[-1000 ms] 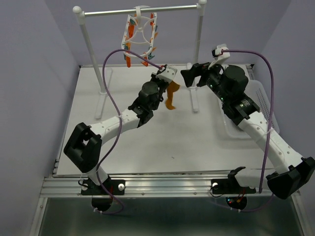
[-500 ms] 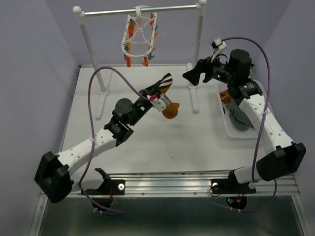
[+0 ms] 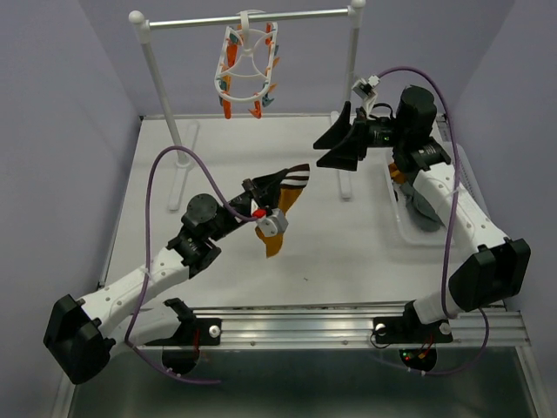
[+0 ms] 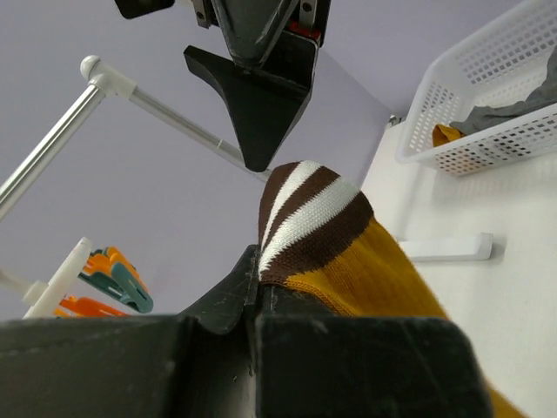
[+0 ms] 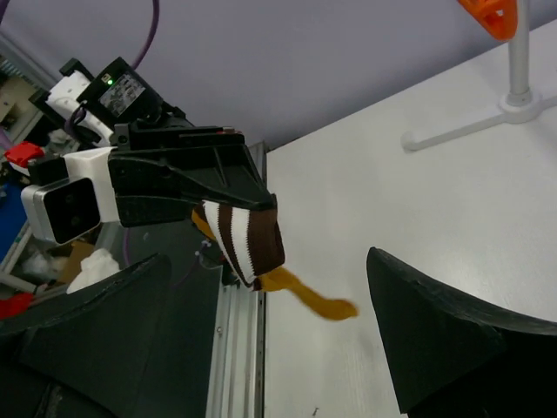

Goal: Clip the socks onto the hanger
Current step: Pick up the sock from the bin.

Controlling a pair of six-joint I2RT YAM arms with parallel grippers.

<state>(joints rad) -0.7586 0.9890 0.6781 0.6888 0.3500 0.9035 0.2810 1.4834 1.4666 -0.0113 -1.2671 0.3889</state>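
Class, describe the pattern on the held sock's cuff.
The cuff has brown and white stripes, clearest in the left wrist view.

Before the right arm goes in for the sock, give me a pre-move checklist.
1. Grip: left gripper shut on the striped sock, on the side edge of the cuff: ok.
2. Room for a second grip: cuff sticks out past the grip: ok.
3. Receiver: right gripper open wide, facing the cuff, not touching it: ok.
4. Target: hanger hooked on the rail, no sock on its clips: ok.
5. Sock toe off the table: ok.
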